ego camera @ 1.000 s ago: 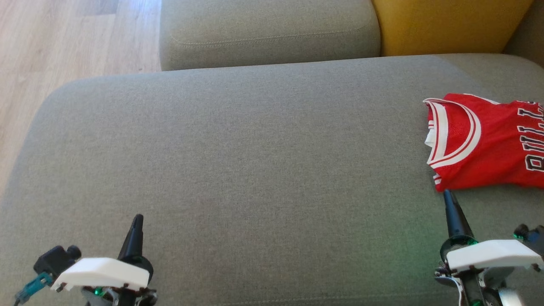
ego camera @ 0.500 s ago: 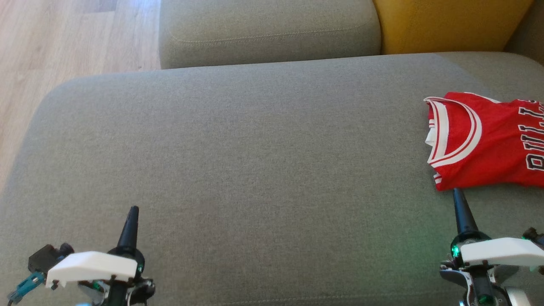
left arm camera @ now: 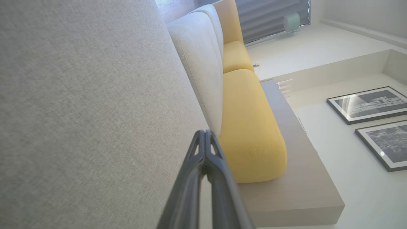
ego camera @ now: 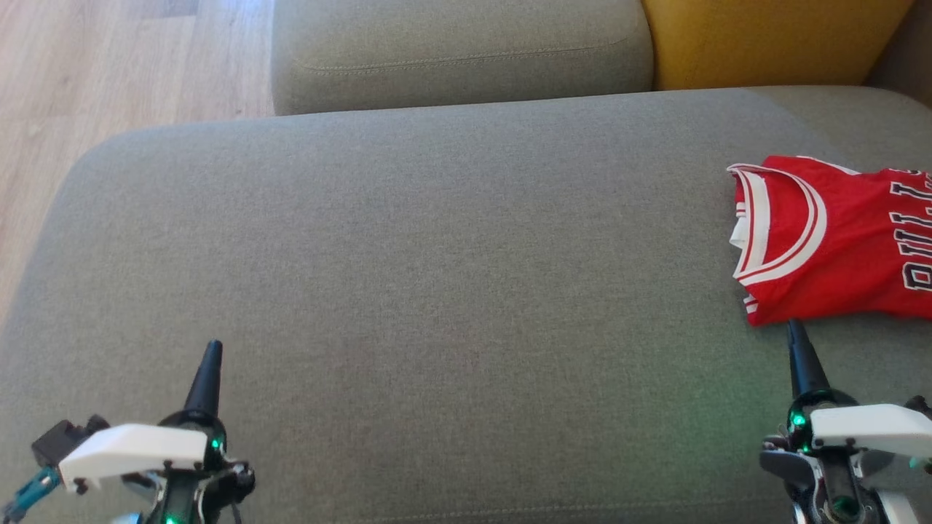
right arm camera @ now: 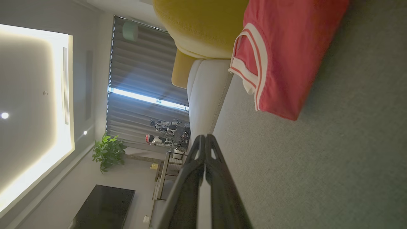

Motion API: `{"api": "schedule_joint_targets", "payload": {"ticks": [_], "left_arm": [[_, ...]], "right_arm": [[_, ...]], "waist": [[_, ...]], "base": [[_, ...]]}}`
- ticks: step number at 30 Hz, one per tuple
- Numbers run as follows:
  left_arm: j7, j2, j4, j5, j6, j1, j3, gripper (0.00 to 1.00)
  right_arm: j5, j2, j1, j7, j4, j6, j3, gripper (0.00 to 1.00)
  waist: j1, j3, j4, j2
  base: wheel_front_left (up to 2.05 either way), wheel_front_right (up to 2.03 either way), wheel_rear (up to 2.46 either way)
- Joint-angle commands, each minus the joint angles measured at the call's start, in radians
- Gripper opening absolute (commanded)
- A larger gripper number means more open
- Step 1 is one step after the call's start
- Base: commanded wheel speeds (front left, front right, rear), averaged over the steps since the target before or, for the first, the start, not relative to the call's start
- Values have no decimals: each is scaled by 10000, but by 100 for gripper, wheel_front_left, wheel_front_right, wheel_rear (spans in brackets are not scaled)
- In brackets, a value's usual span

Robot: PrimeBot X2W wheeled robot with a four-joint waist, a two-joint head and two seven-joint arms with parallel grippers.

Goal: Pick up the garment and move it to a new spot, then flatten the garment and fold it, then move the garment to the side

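- The red jersey (ego camera: 837,247) is seen at the right edge of the head view, lying folded on the grey sofa seat (ego camera: 451,255). Its white-trimmed collar is turned towards the middle of the frame, and part of it is cut off by the frame edge.
- Black and white lettering is seen on the jersey at the far right; it cannot be read in full.
- The left hand (ego camera: 211,348) is seen at the lower left of the head view, its two dark fingers pressed together to a single point, with nothing held. It is well apart from the jersey.
- The right hand (ego camera: 795,325) is seen at the lower right, fingers likewise closed tight and empty. Its tip is placed just below the jersey's lower left corner.
- In the right wrist view a strip of bare seat is seen between the closed fingers and the jersey, so no contact is made.
- A grey back cushion (ego camera: 459,51) is seen at the top centre, a yellow cushion (ego camera: 764,40) at the upper right, and a wooden floor (ego camera: 109,73) at the upper left.
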Motion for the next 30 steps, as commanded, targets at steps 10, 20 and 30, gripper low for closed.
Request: {"api": "schedule_joint_targets", "payload": {"ticks": [10,20,30], "left_arm": [[321,-67,-214,-1230,-309,-787,657,0],[588,-177,-136,-2292,-505,-968,983,0],[717,-236,-101,-2742,-591,-1048,1141,0]], "right_arm": [[1411,-207,-815,90,-98,-6,-30,0],[2599,-201,-985,140,94,-7,-169,0],[3096,-181,-1061,182,180,-7,-254,0]], "waist": [[0,39,0,0],[0,76,0,0],[0,92,0,0]], "base": [[0,0,0],[0,0,0],[0,0,0]]}}
